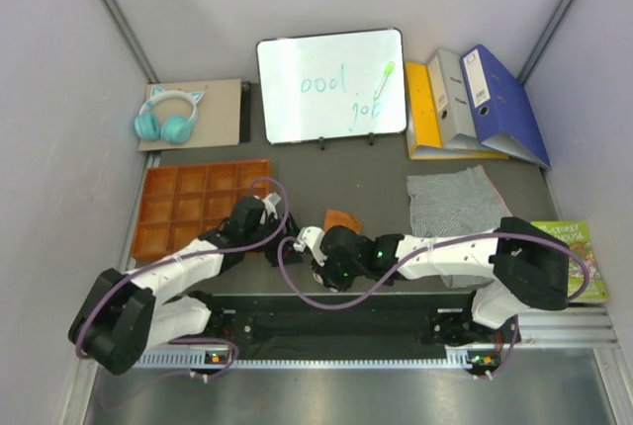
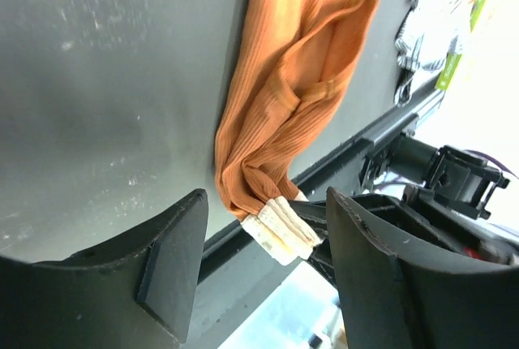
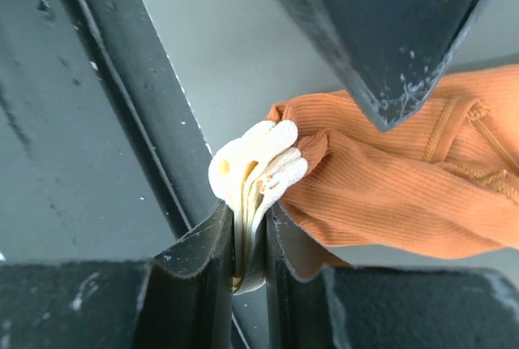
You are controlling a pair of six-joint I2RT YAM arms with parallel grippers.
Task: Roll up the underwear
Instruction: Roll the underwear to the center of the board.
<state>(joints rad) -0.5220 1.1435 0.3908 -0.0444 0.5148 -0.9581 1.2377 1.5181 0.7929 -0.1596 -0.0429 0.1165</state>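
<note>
The underwear shows as one garment. The rust-orange briefs (image 1: 343, 219) lie bunched near the table's front middle, and their folded cream waistband (image 3: 255, 158) is pinched in my right gripper (image 3: 250, 219), which is shut on it. My left gripper (image 2: 268, 203) stands open right beside that pinch, its two fingers (image 2: 174, 260) apart on either side of the waistband (image 2: 280, 231) without touching it. The orange cloth (image 2: 304, 73) stretches away from both grippers over the grey tabletop. The grey-and-white striped cloth towel lies flat to the right, untouched.
An orange compartment tray (image 1: 198, 203) sits just behind the left arm. At the back are teal headphones (image 1: 166, 117) on a board, a whiteboard (image 1: 331, 86) and binders (image 1: 475, 104). A green book (image 1: 579, 252) lies at the right edge. A black rail (image 3: 122, 97) runs under the grippers.
</note>
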